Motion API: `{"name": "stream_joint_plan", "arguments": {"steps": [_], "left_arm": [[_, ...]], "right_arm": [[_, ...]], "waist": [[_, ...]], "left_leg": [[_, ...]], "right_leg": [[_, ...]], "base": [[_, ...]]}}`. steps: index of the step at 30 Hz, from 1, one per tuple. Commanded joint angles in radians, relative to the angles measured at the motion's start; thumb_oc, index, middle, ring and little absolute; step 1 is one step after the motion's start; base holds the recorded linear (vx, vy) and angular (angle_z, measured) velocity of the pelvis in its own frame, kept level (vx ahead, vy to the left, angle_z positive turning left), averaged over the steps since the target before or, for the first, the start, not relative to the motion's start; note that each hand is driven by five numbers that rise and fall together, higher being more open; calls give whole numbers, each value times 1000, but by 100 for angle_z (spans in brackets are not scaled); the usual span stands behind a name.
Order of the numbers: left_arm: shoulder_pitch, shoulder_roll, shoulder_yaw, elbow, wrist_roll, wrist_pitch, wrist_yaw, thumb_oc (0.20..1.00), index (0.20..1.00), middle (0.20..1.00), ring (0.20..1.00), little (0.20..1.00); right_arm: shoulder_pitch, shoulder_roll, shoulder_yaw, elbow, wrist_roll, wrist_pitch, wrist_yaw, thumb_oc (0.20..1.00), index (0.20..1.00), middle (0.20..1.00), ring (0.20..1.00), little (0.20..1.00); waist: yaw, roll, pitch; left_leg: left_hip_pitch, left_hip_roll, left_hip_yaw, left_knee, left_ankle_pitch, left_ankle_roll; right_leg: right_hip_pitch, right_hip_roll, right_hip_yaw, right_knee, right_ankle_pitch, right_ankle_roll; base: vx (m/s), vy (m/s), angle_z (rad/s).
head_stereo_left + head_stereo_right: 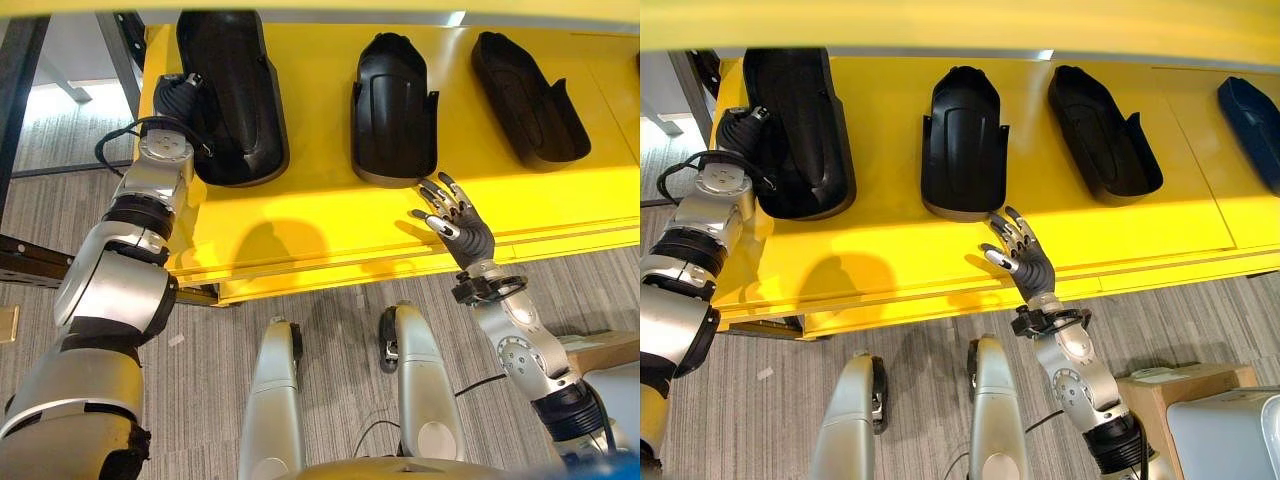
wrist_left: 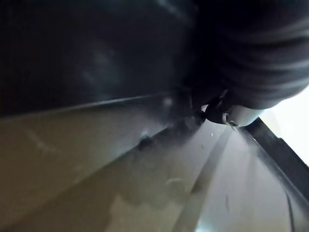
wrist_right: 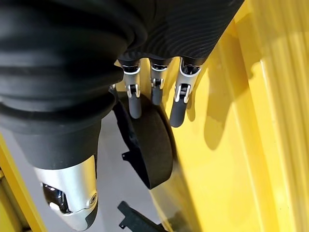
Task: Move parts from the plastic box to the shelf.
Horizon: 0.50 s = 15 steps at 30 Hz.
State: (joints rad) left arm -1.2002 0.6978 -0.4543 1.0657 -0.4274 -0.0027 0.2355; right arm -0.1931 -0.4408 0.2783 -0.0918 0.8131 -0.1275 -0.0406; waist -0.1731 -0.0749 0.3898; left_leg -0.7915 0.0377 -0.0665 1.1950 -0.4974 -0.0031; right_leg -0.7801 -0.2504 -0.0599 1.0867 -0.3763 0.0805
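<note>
black moulded plastic, glossy and boat-shaped, makes up the parts we see lying on the yellow shelf (image 1: 300, 220): a long left part (image 1: 232, 95), a middle part (image 1: 393, 110) with a raised hump and side tabs, a right part (image 1: 528, 98) set at a slant, and at the far right a dark blue part (image 1: 1252, 125).

our left hand (image 1: 180, 95) sits at the outer edge of the left part, its dark ribbed cover against the part's rim; its fingers are hidden by the part, so we cannot tell whether they grasp or are released. our right hand (image 1: 1018, 250) hovers just in front of the middle part's near end, fingers spread and straight, released, holding nothing, close to the rim but apart from it.

the parts lie well apart from each other, with bare shelf between them. a wide bare strip runs along the shelf's front edge. beyond the edge lies grey carpet floor (image 1: 330, 300), and a cardboard box (image 1: 1160, 395) stands near our right arm.
</note>
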Motion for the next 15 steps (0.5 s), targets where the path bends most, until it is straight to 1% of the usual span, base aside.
{"name": "stream_joint_plan", "arguments": {"steps": [1,2,11,13,14,15], "left_arm": [[-77,32,-45,59,107,2,-19,200,200,200,200,200],[-81,36,-63,61,159,14,-24,200,200,200,200,200],[-49,13,-31,105,178,48,-42,200,200,200,200,200],[-53,7,-19,130,184,61,-38,686,686,686,686,686],[-54,4,-7,136,171,62,-30,1000,1000,1000,1000,1000],[-53,4,-7,136,171,62,-30,1000,1000,1000,1000,1000]], "right_arm": [[16,13,-40,-29,35,-21,15,1000,1000,1000,1000,1000],[20,9,-42,-30,34,-18,19,1000,1000,1000,1000,1000],[27,6,-49,-34,39,-9,29,1000,1000,1000,1000,1000],[25,5,-48,-33,37,-5,30,1000,1000,1000,1000,1000],[25,4,-47,-32,37,-5,30,1000,1000,1000,1000,1000],[25,4,-46,-32,37,-5,30,1000,1000,1000,1000,1000]], "waist": [[20,5,11],[21,6,11],[21,3,11],[21,2,12],[21,2,13],[21,2,13]], "left_leg": [[-3,96,-22,-12,-36,-18],[-4,97,-22,-12,-36,-17],[-12,94,-19,-13,-34,-18],[-12,94,-18,-11,-33,-19],[-12,94,-18,-10,-33,-19],[-12,94,-18,-10,-33,-19]], "right_leg": [[51,-10,30,-48,-25,14],[48,-9,29,-46,-26,14],[43,-11,33,-42,-28,11],[42,-10,35,-40,-26,10],[42,-10,35,-40,-26,10],[42,-11,35,-40,-26,10]], "base": [[0,0,0],[0,0,0],[0,0,0],[0,0,0],[0,0,0],[0,0,0]]}}
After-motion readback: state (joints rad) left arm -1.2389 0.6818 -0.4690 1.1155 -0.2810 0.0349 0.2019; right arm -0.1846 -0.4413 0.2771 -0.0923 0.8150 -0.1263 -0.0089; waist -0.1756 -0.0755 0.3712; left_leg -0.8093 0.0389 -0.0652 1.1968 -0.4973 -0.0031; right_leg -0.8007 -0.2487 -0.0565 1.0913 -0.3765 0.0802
